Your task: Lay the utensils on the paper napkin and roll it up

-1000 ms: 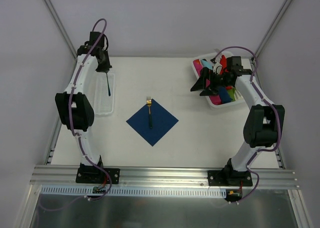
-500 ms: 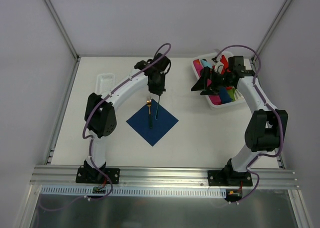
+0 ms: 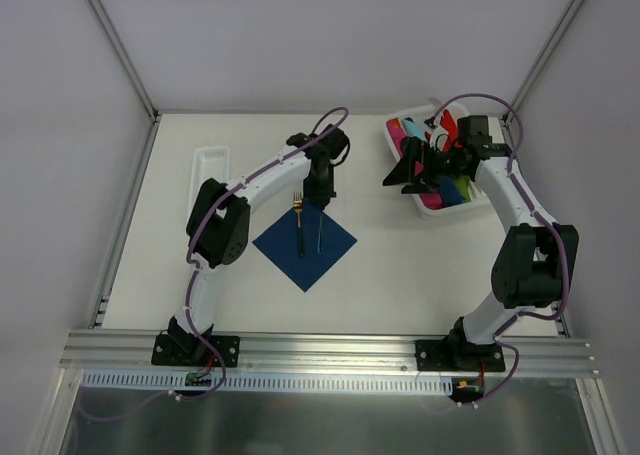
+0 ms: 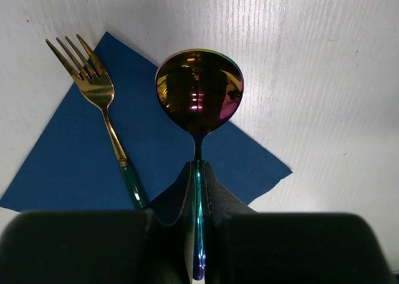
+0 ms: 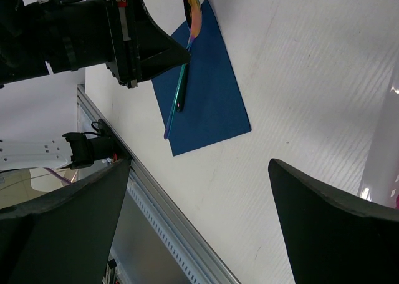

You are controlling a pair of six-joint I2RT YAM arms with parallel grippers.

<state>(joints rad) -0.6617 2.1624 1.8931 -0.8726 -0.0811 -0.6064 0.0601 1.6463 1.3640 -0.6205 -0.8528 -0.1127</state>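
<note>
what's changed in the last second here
The left arm swung right from the white tray to the napkin, carrying the spoon, which now hangs over the napkin beside the fork. Its jaws stayed shut on the spoon's handle. Fork, napkin and the right arm, jaws open by the bin, stayed put.

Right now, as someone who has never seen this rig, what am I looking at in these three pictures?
Two robot arms are bolted to a table. One picture looks down from above; the other two come from a camera on each wrist. The left arm has its jaws shut on a spoon over a navy napkin, where a fork lies. The right arm hovers, jaws open and empty, by a bin of coloured plastic items. A white tray sits at the left.
</note>
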